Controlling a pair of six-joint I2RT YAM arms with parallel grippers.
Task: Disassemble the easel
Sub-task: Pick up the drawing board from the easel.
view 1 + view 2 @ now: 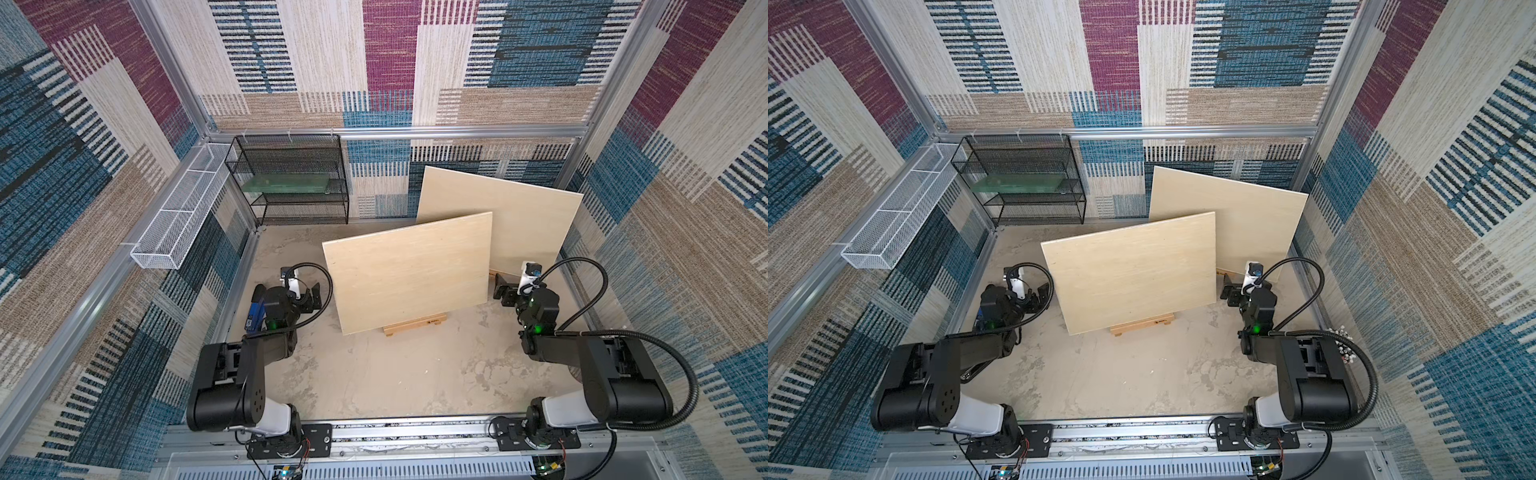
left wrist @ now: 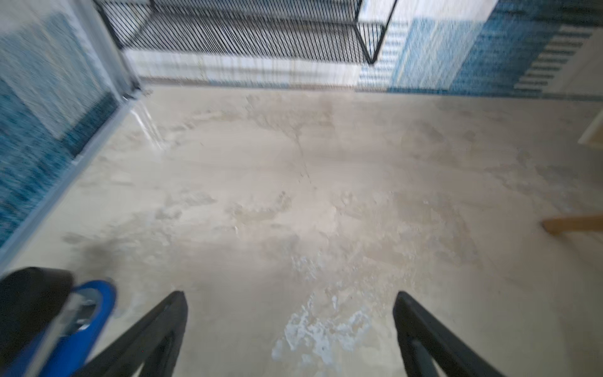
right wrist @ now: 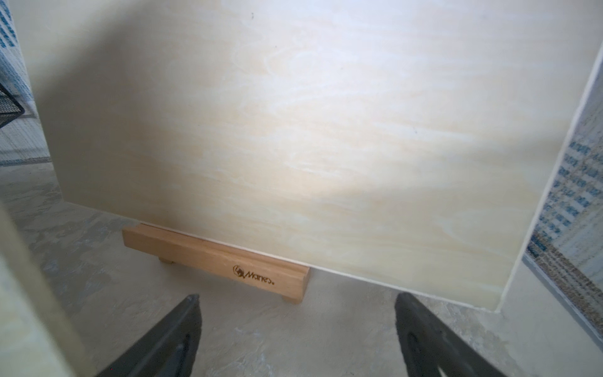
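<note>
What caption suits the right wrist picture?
Right arm's open fingers face a pale board resting on the easel's ledge.

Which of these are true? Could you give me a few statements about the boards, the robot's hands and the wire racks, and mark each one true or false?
1. A pale wooden board stands tilted on a small wooden ledge in the middle of the workspace. True.
2. It is the only board in sight. False: a second pale board stands behind it.
3. Both hands are clamped on the front board. False: the left hand and right hand are open and hold nothing.
4. The black wire shelf carries a green flat panel. True.
5. A long white mesh basket is mounted on the side rail, off the floor. True.
</note>
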